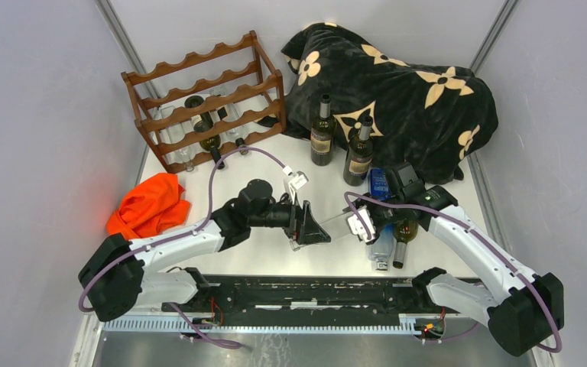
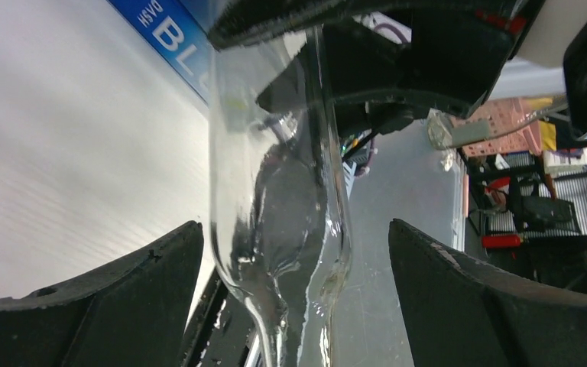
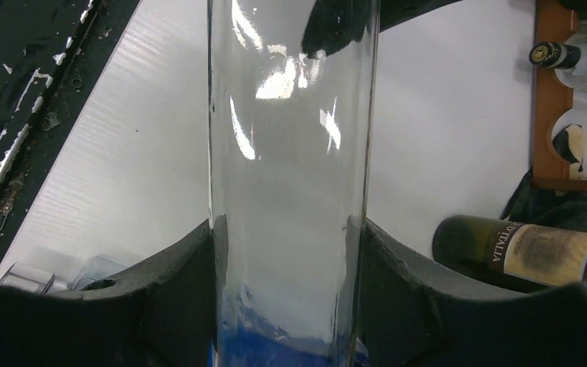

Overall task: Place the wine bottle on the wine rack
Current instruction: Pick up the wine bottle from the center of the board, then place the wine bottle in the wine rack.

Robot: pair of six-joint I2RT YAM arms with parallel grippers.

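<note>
A clear glass wine bottle point(image 1: 340, 224) hangs level over the middle of the table. My right gripper point(image 1: 363, 222) is shut on its body, and both pads press the glass point(image 3: 290, 138) in the right wrist view. My left gripper point(image 1: 309, 228) is open around the bottle's shoulder point(image 2: 275, 191), with a gap on each side between the fingers point(image 2: 160, 267) and the glass. The dark wooden wine rack point(image 1: 206, 107) stands at the back left with a few bottles lying in its lower tiers.
Two dark bottles point(image 1: 322, 134) point(image 1: 359, 153) stand upright before a black flowered blanket point(image 1: 397, 92) at the back right. A clear bottle point(image 1: 382, 248) and a green one point(image 1: 401, 241) sit under the right arm. An orange cloth point(image 1: 149, 202) lies at the left.
</note>
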